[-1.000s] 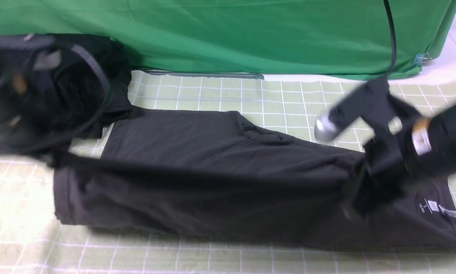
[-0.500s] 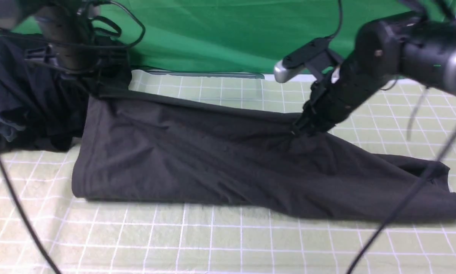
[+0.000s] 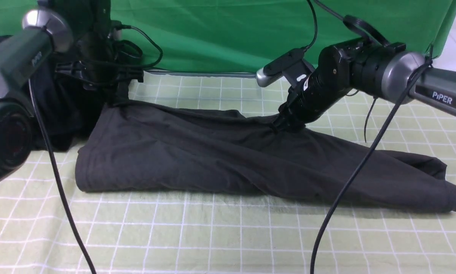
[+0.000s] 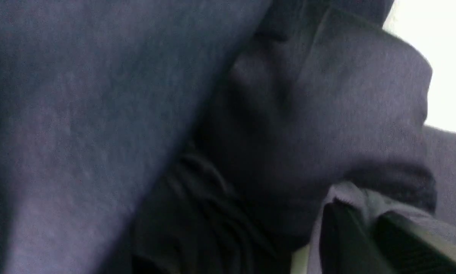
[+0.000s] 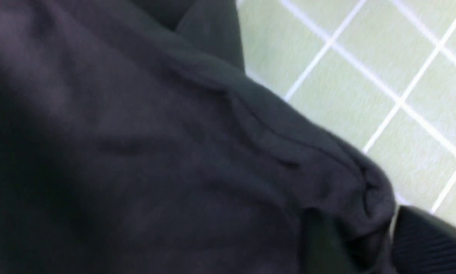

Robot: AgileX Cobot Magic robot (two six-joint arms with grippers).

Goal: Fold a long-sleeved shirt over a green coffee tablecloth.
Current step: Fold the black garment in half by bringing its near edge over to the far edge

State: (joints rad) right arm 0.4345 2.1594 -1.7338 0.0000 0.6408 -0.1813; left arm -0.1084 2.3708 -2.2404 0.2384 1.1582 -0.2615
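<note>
Charcoal long-sleeved shirt [image 3: 228, 160], right arm [image 3: 327, 87] slanting onto far edge, left arm [image 3: 7, 64] bent downward, jaws' grip unclear

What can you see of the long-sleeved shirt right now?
The long-sleeved shirt is charcoal-grey, soft cotton-looking cloth, folded lengthwise into a long wrinkled band lying on the green coffee tablecloth. No label or print shows. The right gripper meets its far edge mid-length, a hem fold between its fingers; the left gripper is at its far left corner.

Shirt [image 3: 212, 160] lengthwise on tablecloth [image 3: 212, 239]
</note>
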